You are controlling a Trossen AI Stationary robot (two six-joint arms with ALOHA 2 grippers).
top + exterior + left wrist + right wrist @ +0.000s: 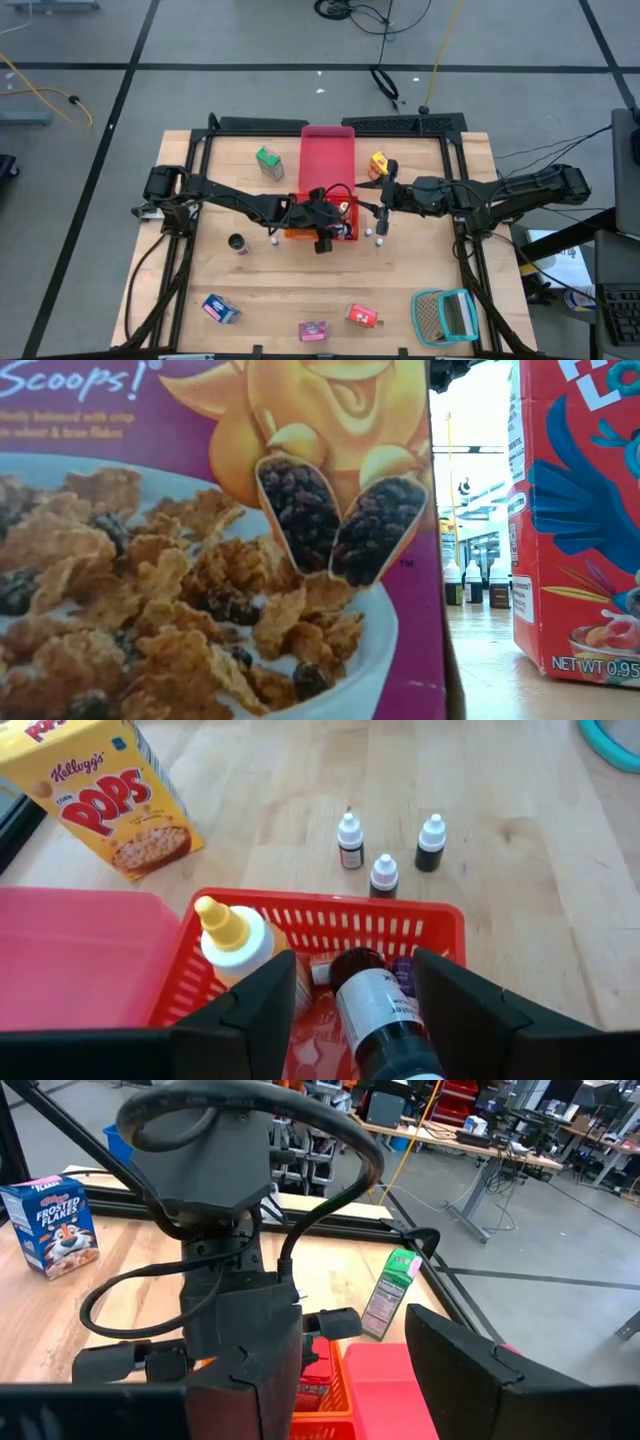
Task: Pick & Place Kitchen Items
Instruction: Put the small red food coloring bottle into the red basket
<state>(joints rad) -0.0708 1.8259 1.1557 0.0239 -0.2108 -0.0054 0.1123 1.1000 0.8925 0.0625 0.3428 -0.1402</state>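
My left gripper (322,222) hangs over a small red mesh basket (330,925) at the table's middle. It is open, its fingers either side of a dark bottle with a white label (375,1005) inside the basket. A yellow-capped squeeze bottle (235,935) stands in the basket too. Three tiny white-capped bottles (384,875) stand on the table just beyond the basket. My right gripper (384,202) is open and empty, level, just right of the basket and facing the left arm's wrist (225,1270). My left gripper comes from above, slanting, with one finger (270,1005) and the other (450,1005) on either side of the dark bottle's body (400,1020). Whether they touch it, I cannot tell.
A red tray (328,158) lies behind the basket, between a green box (268,162) and a yellow box (378,163). A dark can (237,243) stands to the left. Near the front edge lie blue (220,308), purple (313,330) and red (362,316) boxes and a teal basket (445,315).
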